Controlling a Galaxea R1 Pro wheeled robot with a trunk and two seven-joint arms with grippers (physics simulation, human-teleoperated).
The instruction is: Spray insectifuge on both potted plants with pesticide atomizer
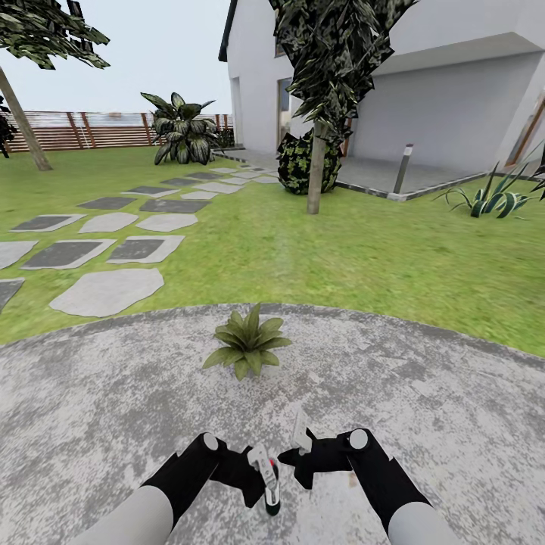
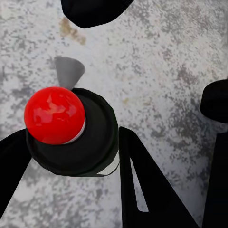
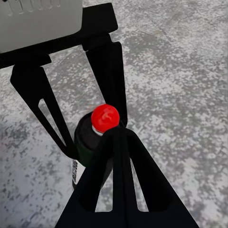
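Note:
A potted plant (image 1: 247, 348), a narrow-leaved green rosette, stands on the round grey patio (image 1: 424, 393) just ahead of my arms. The pesticide atomizer (image 1: 269, 492) is a dark bottle with a red knob on top, and my left gripper (image 1: 265, 484) is shut on it low in the head view. In the left wrist view the atomizer (image 2: 95, 137) shows from above, a dark round top with a red knob (image 2: 54, 115), sitting between black fingers (image 2: 142, 190). My right gripper (image 1: 291, 456) is shut, and its joined fingertips (image 3: 116, 137) rest beside the red knob (image 3: 105, 116).
Green lawn (image 1: 341, 250) lies beyond the patio, with stepping stones (image 1: 106, 291) to the left. A tree trunk (image 1: 314, 166) and dark bush (image 1: 299, 163) stand ahead, a grey bollard lamp (image 1: 403, 168) and striped agave (image 1: 492, 200) to the right. The house (image 1: 454, 91) and slat fence (image 1: 83, 129) stand behind.

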